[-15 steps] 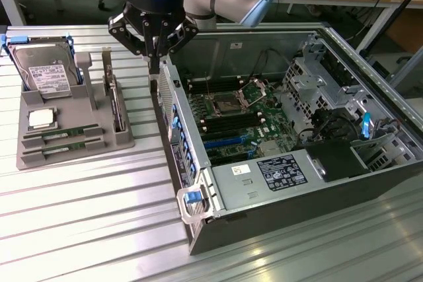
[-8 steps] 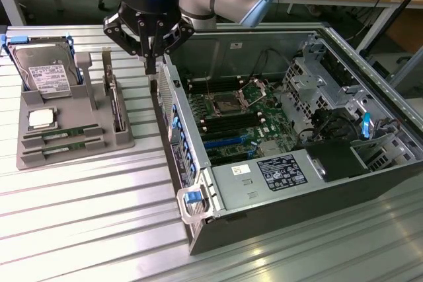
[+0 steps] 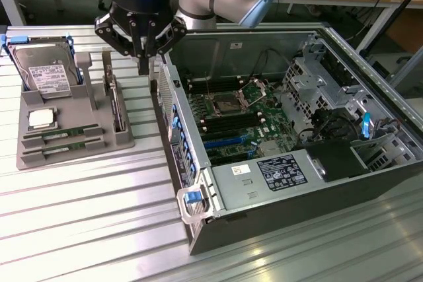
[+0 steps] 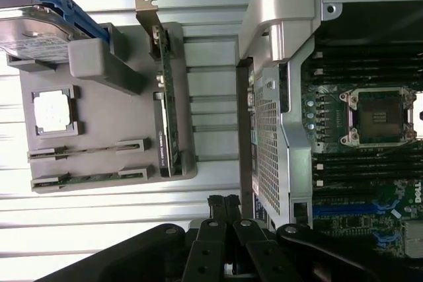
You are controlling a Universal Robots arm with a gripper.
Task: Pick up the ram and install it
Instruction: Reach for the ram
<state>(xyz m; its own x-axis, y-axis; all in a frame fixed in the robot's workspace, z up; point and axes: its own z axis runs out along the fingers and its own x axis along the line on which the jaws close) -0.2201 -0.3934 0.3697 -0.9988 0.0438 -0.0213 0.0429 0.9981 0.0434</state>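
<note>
The ram (image 3: 63, 135) (image 4: 86, 155) stands on its long edge in a slot along the near edge of the gray holder (image 3: 92, 120) (image 4: 112, 117). A second ram stick (image 3: 65, 148) (image 4: 86, 178) sits in the slot just beside it, and nothing is touching either one. Taking the exterior view as my dial, the silver processor (image 3: 41, 119) (image 4: 53, 110) sits at about eleven o'clock from the ram. The hard drive (image 3: 45, 70) (image 4: 36, 34) leans at twelve o'clock, and an upright card (image 3: 117, 104) (image 4: 165, 110) stands on edge at two o'clock.

My gripper (image 3: 144, 72) (image 4: 223, 201) hangs over the strip of tabletop (image 3: 86, 216) between the holder and the open computer case (image 3: 277, 229), well apart from the ram, which is at about eight o'clock from it. The fingers (image 4: 215, 206) are clenched together with nothing between them. Inside the case, at roughly four o'clock from the gripper, I see the motherboard (image 3: 231, 120) with its processor socket (image 3: 225, 105) (image 4: 377, 115) and rows of long memory slots.
</note>
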